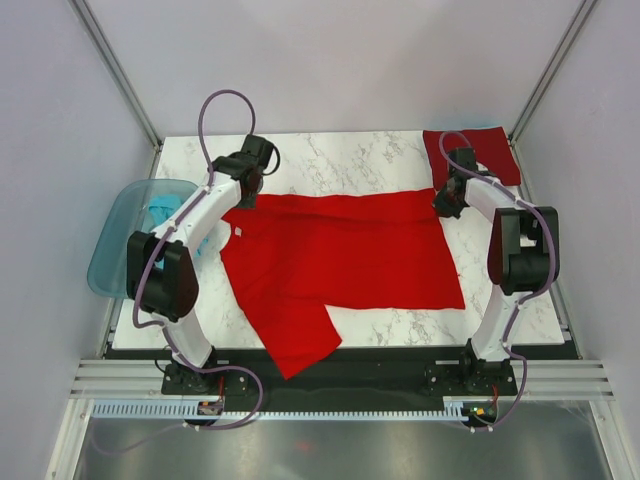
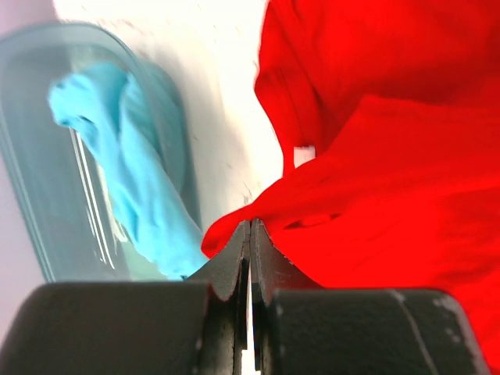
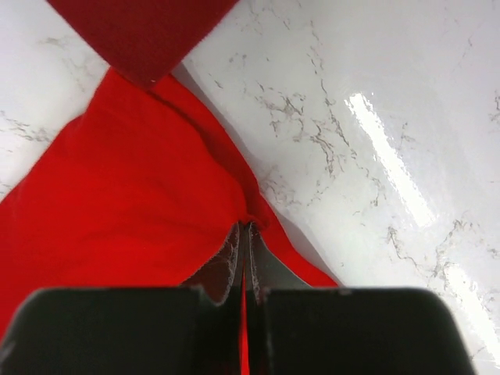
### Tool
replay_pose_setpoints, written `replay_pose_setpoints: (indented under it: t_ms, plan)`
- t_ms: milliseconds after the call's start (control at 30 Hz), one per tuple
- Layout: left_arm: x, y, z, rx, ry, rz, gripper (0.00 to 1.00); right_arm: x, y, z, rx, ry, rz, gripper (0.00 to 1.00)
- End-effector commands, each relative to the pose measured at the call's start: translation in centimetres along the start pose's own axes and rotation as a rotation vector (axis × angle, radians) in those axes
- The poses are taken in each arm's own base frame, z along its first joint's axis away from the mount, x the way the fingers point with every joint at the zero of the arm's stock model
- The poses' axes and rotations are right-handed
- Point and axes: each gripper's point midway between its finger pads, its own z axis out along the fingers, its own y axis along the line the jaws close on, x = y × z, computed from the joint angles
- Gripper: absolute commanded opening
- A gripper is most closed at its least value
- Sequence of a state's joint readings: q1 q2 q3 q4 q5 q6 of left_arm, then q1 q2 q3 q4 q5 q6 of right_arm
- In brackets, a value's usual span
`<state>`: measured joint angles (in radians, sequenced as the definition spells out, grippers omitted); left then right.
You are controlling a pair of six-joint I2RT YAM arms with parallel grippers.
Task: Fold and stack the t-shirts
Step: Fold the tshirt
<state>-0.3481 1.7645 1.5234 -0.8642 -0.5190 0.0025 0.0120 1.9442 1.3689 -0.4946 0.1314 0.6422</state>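
Fold step in hand: bright red t-shirt lies spread at frame centre, upper edge pinched by left gripper and right gripper (crimson t-shirt already folded, upper right). Next move likely needs an even pull toward frame bottom.

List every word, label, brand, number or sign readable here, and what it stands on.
None readable.
The only label is a small white neck tag on the bright red t-shirt: too small in the top view, blurred in the left wrist view.
No print shows on the crimson t-shirt, plastic tub or table.
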Motion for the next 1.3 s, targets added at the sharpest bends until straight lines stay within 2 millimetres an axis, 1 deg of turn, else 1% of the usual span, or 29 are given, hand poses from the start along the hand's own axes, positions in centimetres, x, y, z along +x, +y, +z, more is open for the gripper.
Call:
replay_pose_setpoints:
  t_ms: [0, 67, 233, 300, 333, 367, 400, 433, 467, 533, 567, 633, 667, 733, 767, 800, 833, 900, 933, 1000, 1033, 1100, 1133, 1167, 1200, 1233, 1267]
  plan:
    - [-2.6, 2.5, -0.8, -0.079, -0.056, 0.017, 0.02, -3.4, 2.1, -3.0, -0.078, -0.088, -0.005, 0.00]
    - [-2.8, 2.6, -0.7, -0.076, -0.056, 0.016, 0.02, -4.0, 2.3, -3.6, -0.089, -0.105, -0.008, 0.00]
    - [-1.9, 2.6, -0.8, -0.079, -0.044, 0.012, 0.02, -4.6, 2.9, -5.2, -0.130, -0.120, -0.009, 0.00]
    - [-1.4, 2.6, -0.8, -0.075, -0.037, 0.019, 0.02, -3.9, 2.6, -5.1, -0.130, -0.106, -0.012, 0.00]
    - [-1.2, 2.6, -0.9, -0.075, -0.036, 0.020, 0.02, -3.0, 2.0, -4.9, -0.122, -0.087, -0.010, 0.00]
    - [-0.2, 2.5, -0.8, -0.075, -0.019, 0.024, 0.02, -2.2, 2.0, -4.7, -0.133, -0.069, -0.009, 0.00]
    - [0.4, 2.3, -0.7, -0.070, -0.009, 0.026, 0.02, -2.1, 2.1, -4.5, -0.150, -0.076, -0.004, 0.00]
    - [1.0, 2.0, -0.5, -0.057, 0.002, 0.028, 0.02, -0.9, 1.5, -4.0, -0.145, -0.053, -0.002, 0.00]
    - [2.2, 1.3, 0.0, -0.043, 0.032, 0.031, 0.02, -0.3, 1.5, -3.8, -0.153, -0.044, -0.004, 0.00]
    - [3.6, 0.2, 0.7, -0.011, 0.068, 0.039, 0.02, 0.4, 1.1, -2.8, -0.148, -0.030, -0.003, 0.00]
    - [5.1, -0.3, 1.3, -0.002, 0.105, 0.055, 0.02, 1.0, 0.8, -2.4, -0.139, -0.016, -0.005, 0.00]
    - [6.6, -1.2, 2.1, 0.015, 0.152, 0.082, 0.02, 1.9, 0.2, -1.5, -0.120, 0.004, -0.009, 0.00]
    - [7.5, -1.6, 2.5, 0.015, 0.176, 0.065, 0.02, 2.0, 0.1, -1.3, -0.115, 0.006, -0.009, 0.00]
    - [8.1, -1.7, 2.9, 0.005, 0.196, 0.074, 0.02, 2.3, -0.1, -0.9, -0.110, 0.016, -0.013, 0.00]
    - [8.3, -1.7, 2.9, 0.003, 0.200, 0.073, 0.03, 2.1, 0.0, -1.0, -0.114, 0.011, -0.020, 0.05]
    - [8.2, -1.7, 2.8, 0.005, 0.197, 0.070, 0.06, 1.9, 0.2, -1.2, -0.120, 0.005, -0.026, 0.09]
    - [8.2, -2.1, 2.7, 0.032, 0.198, 0.068, 0.15, 1.6, 0.3, -1.4, -0.125, -0.003, -0.030, 0.13]
    - [7.7, -2.6, 1.9, 0.075, 0.190, 0.050, 0.24, 0.9, 0.8, -2.2, -0.146, -0.021, -0.045, 0.19]
    - [7.5, -3.4, 1.2, 0.133, 0.183, 0.034, 0.28, 0.3, 1.4, -2.7, -0.168, -0.032, -0.052, 0.21]
    - [5.6, -3.7, 0.0, 0.188, 0.130, -0.004, 0.31, -0.5, 2.0, -3.2, -0.188, -0.053, -0.067, 0.23]
    - [3.9, -4.1, -1.1, 0.236, 0.082, -0.029, 0.33, -0.9, 2.9, -3.6, -0.222, -0.055, -0.074, 0.23]
    - [2.0, -4.7, -1.7, 0.287, 0.043, -0.045, 0.34, -1.7, 3.9, -3.4, -0.243, -0.062, -0.083, 0.22]
    - [-0.2, -4.3, -2.3, 0.290, -0.005, -0.062, 0.34, -1.7, 4.5, -3.4, -0.260, -0.057, -0.094, 0.21]
    - [-0.7, -4.7, -1.5, 0.287, 0.005, -0.058, 0.34, -2.0, 4.9, -3.3, -0.266, -0.063, -0.101, 0.20]
    - [-1.4, -4.7, -1.2, 0.279, -0.001, -0.062, 0.34, -2.0, 5.1, -2.7, -0.263, -0.061, -0.112, 0.20]
    - [-3.0, -4.6, -1.3, 0.275, -0.031, -0.074, 0.34, -2.4, 5.8, -2.8, -0.275, -0.075, -0.122, 0.19]
    - [-3.1, -5.4, 0.4, 0.270, 0.002, -0.065, 0.33, -2.5, 6.5, -2.3, -0.290, -0.083, -0.131, 0.19]
